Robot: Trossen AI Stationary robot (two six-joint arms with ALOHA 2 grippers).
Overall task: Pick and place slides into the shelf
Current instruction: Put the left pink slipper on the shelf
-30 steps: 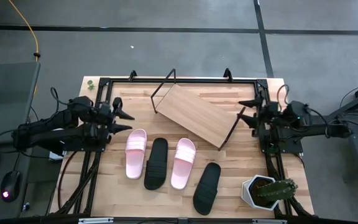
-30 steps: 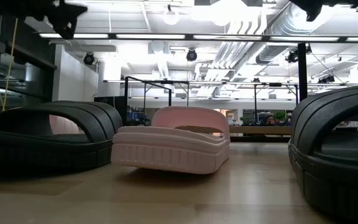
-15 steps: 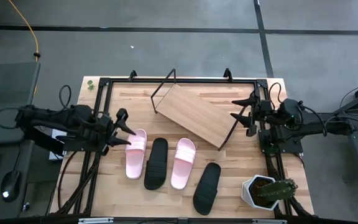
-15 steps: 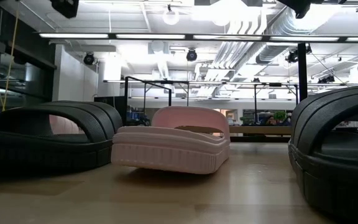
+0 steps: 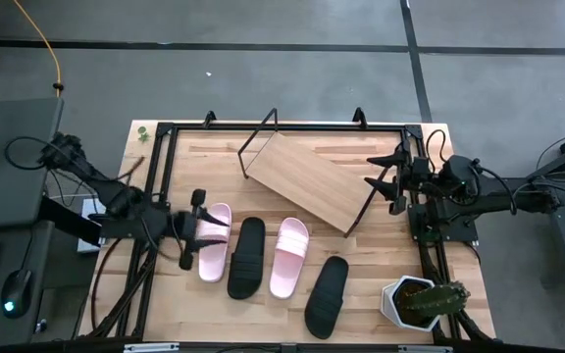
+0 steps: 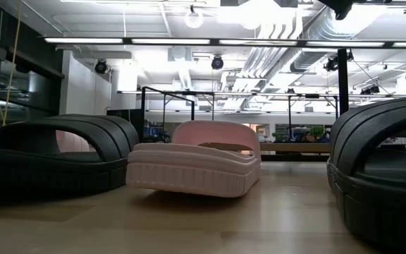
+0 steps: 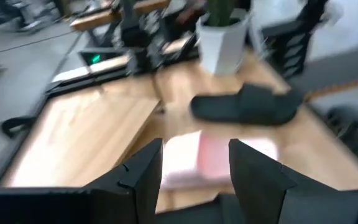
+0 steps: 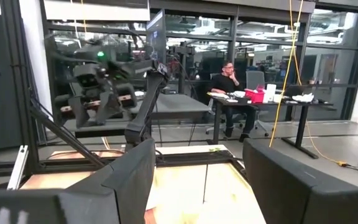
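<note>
A: Where are the slides?

B: All four lie in a row on the table (image 5: 361, 284): pink slide (image 5: 213, 242), black slide (image 5: 246, 257), second pink (image 5: 289, 257), second black (image 5: 327, 295). The shelf (image 5: 307, 183) stands tilted beyond them, bare.

A: And your hands?

B: My left hand (image 5: 193, 229) hovers at the outer pink slide, fingers (image 7: 148, 168) spread and holding nothing. My right hand (image 5: 388, 181) waits open beside the shelf's end.

A: Which step?

B: The first pick, I judge. Next I must lower, straddle the pink slide's edge or strap, and pinch firmly before lifting.
</note>
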